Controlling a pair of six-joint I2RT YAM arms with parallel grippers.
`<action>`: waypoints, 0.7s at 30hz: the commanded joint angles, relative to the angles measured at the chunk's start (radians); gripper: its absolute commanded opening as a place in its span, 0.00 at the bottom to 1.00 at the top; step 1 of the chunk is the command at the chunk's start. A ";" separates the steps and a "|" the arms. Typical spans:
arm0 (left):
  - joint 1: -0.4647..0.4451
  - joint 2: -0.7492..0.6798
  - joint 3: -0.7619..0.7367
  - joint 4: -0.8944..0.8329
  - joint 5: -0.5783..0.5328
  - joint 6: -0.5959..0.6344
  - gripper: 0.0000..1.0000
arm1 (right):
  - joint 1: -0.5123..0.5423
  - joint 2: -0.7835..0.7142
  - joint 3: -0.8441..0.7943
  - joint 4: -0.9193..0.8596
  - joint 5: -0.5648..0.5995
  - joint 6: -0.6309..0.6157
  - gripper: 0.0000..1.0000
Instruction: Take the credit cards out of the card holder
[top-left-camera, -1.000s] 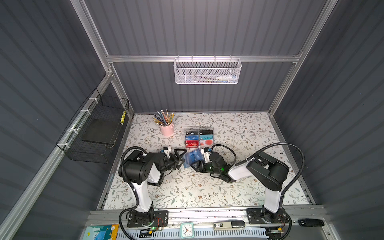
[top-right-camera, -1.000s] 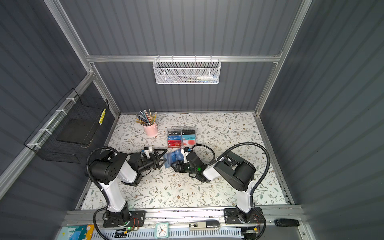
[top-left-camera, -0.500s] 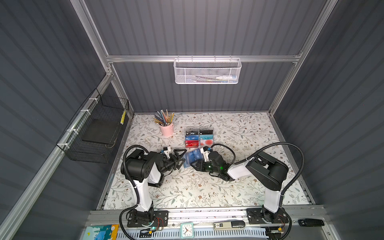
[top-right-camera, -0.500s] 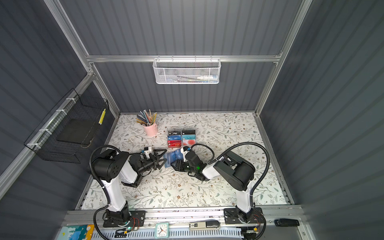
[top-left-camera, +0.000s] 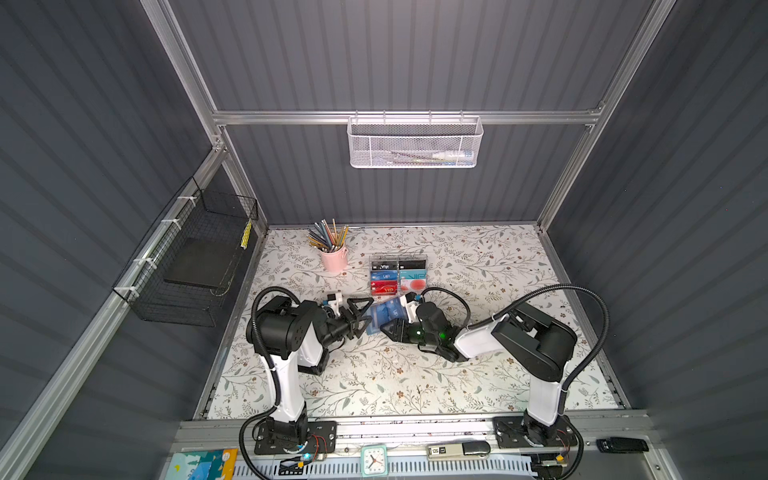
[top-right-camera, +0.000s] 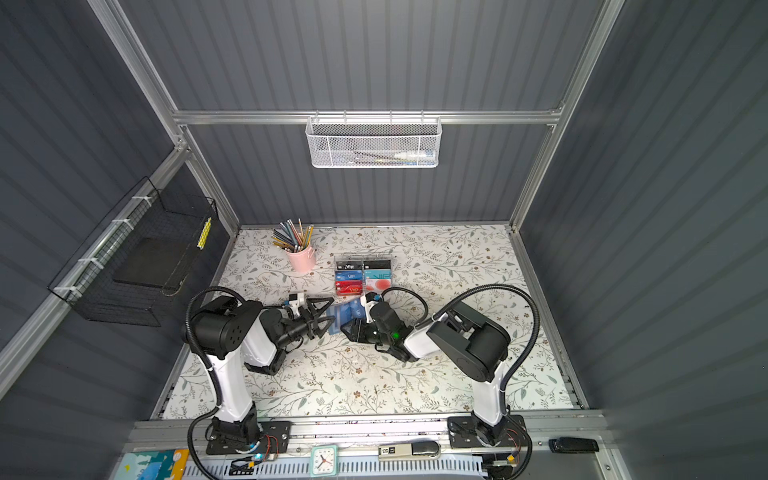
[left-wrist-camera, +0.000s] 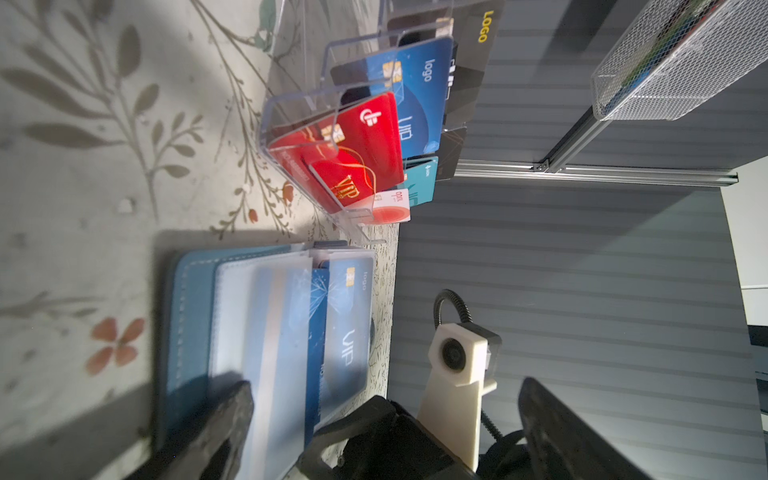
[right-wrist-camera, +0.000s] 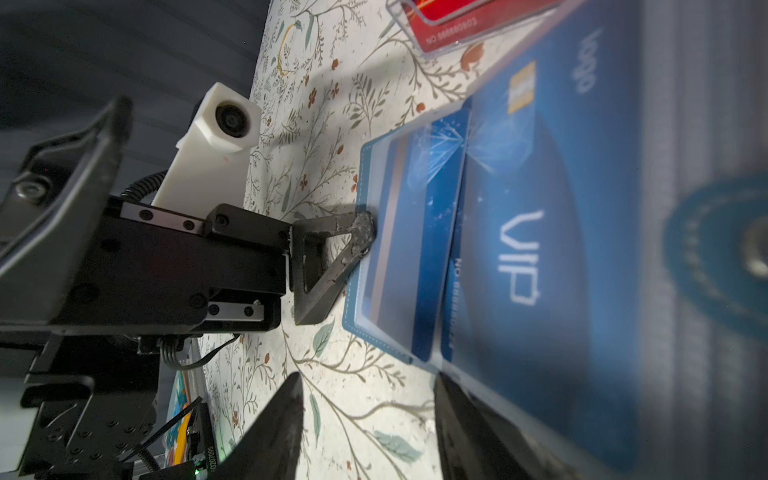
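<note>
Midway across the counter (top-left-camera: 374, 374) lies the open card holder (top-left-camera: 376, 322), its blue card (right-wrist-camera: 540, 249) jutting toward the nearer right claw (right-wrist-camera: 370, 382), which is half open and empty. The left claw (top-left-camera: 368, 311), spread wide, touches the opposite edge.

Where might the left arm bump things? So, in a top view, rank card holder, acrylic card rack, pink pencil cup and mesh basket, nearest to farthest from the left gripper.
1. card holder: at the left gripper's open jaws.
2. acrylic card rack: behind the holder.
3. pink pencil cup: farther back, leftward.
4. mesh basket: high on the back wall.
</note>
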 joint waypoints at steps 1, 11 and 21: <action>-0.001 0.081 -0.041 -0.179 -0.016 0.007 1.00 | -0.010 0.011 0.025 -0.005 0.009 -0.006 0.52; -0.001 0.070 -0.049 -0.222 -0.023 0.032 1.00 | -0.020 0.061 0.037 0.078 -0.021 0.051 0.47; -0.001 0.007 -0.043 -0.273 -0.024 0.036 1.00 | 0.012 -0.055 -0.018 0.045 -0.008 0.029 0.46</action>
